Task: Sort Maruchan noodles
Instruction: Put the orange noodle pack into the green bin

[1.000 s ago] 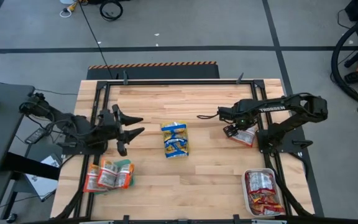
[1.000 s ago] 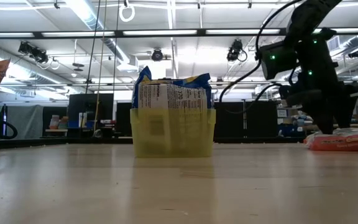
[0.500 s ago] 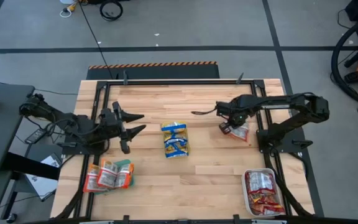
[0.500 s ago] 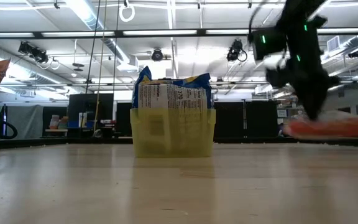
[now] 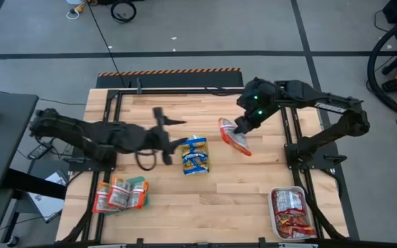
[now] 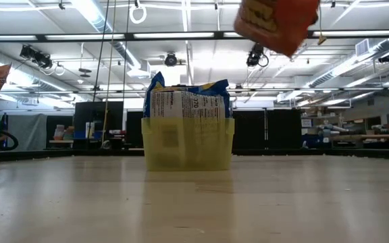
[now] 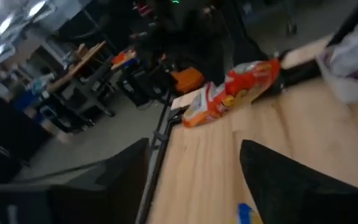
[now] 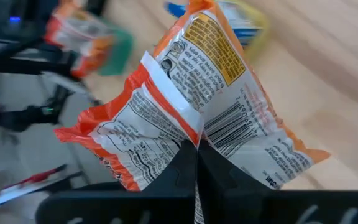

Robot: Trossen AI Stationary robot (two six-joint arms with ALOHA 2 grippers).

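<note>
**A:** Where is your packet?

**B:** The orange-red packet (image 5: 233, 136) hangs in the air over the middle of the table (image 5: 253, 193), pinched by the middle of its back in your right gripper (image 5: 242, 127), whose fingers are pressed together on it. From above, its long axis runs on a slant, upper end toward the table's far left, lower end toward the near right. The right wrist view shows its printed back with the barcode (image 8: 191, 118). In the low view it sits high at the top, clear of the board (image 6: 272, 20).

**A:** What's around it?

**B:** Just to its left stands the yellow tray (image 5: 195, 157) with blue-and-yellow packets (image 5: 196, 148) upright in it. Bare wood lies between the hanging packet and the right rail, and more toward the near edge. The white tray (image 5: 293, 213) of red packets sits at the near right corner, well apart.

**A:** And your other arm?

**B:** Your left gripper (image 5: 165, 131) reaches in high from the left, fingers spread, holding nothing, its tips near the yellow tray's left side. The green tray (image 5: 119, 194) with orange packets lies at the near left, apart from both arms.
</note>
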